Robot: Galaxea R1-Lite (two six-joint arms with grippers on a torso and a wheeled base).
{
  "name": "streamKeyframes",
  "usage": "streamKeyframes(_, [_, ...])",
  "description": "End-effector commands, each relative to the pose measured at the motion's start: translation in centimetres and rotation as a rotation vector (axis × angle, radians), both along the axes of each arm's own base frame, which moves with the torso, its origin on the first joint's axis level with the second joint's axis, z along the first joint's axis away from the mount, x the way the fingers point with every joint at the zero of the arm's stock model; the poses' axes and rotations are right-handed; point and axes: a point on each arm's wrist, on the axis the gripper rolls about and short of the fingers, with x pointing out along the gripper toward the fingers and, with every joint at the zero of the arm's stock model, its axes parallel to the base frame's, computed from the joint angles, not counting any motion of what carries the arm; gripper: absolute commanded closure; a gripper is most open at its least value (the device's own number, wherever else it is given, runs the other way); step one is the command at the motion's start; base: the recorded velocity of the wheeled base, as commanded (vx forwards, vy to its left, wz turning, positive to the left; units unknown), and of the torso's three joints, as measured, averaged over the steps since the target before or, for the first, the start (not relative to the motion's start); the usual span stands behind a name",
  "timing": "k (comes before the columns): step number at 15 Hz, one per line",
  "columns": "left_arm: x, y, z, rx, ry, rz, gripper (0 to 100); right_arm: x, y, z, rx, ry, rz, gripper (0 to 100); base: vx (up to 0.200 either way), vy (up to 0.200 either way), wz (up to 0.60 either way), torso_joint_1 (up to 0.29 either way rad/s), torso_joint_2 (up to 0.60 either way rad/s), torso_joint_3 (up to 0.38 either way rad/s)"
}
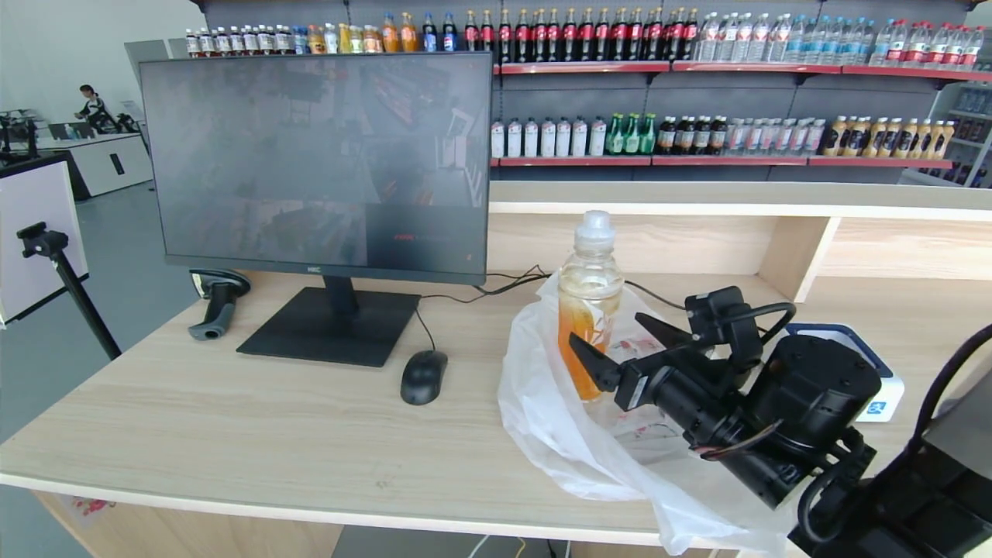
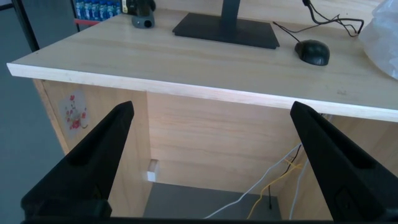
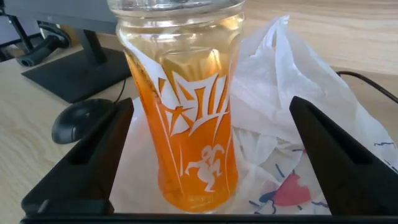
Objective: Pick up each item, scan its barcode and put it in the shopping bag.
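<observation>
While bottle (image 1: 590, 287) stands upright on shopping bag (image 1: 542, 403) — cap up, right claw (image 1: 606, 327) released, left claw (image 2: 211, 107) released

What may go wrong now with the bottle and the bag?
1. The tall bottle stands upright on the soft shopping bag; a touch from one side of the open right gripper may tip it.
2. Loose plastic lies close to that gripper, so closing might pinch the bag together with the bottle.

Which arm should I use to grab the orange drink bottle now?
Right. The right gripper is open, close to the bottle and lined up on it. The left gripper, also open, is in front of the front edge of the counter, away from the bottle.
</observation>
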Motion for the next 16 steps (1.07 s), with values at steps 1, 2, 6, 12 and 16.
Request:
streamKeyframes(1, [0.0, 0.0, 0.0, -0.001, 0.000, 0.001, 0, -1.5, -1.0, 0.9, 0.005, -0.008, -0.003, 0, 0.000, 0.000, 0.00, 0.000, 0.00, 0.000])
streamKeyframes(2, [0.0, 0.0, 0.0, -0.001, 0.000, 0.001, 0, -1.7, -1.2, 1.4, 0.013, -0.021, -0.006, 0, 0.000, 0.000, 0.00, 0.000, 0.00, 0.000])
streamKeyframes(6, [0.0, 0.0, 0.0, -0.002, 0.000, 0.001, 0, -1.8, -2.1, 2.7, 0.042, -0.061, -0.031, 0, -0.050, 0.000, 0.00, 0.001, 0.00, 0.001])
streamKeyframes(12, [0.0, 0.0, 0.0, -0.002, 0.000, 0.001, 0, -1.6, -2.2, 2.9, 0.064, -0.064, -0.036, 0, -0.200, 0.000, 0.00, -0.002, 0.00, 0.004])
streamKeyframes(16, [0.0, 0.0, 0.0, -0.001, 0.000, 0.001, 0, -0.6, -4.5, 3.4, 0.086, -0.073, -0.123, 0, -0.100, 0.000, 0.00, 0.002, 0.00, 0.004])
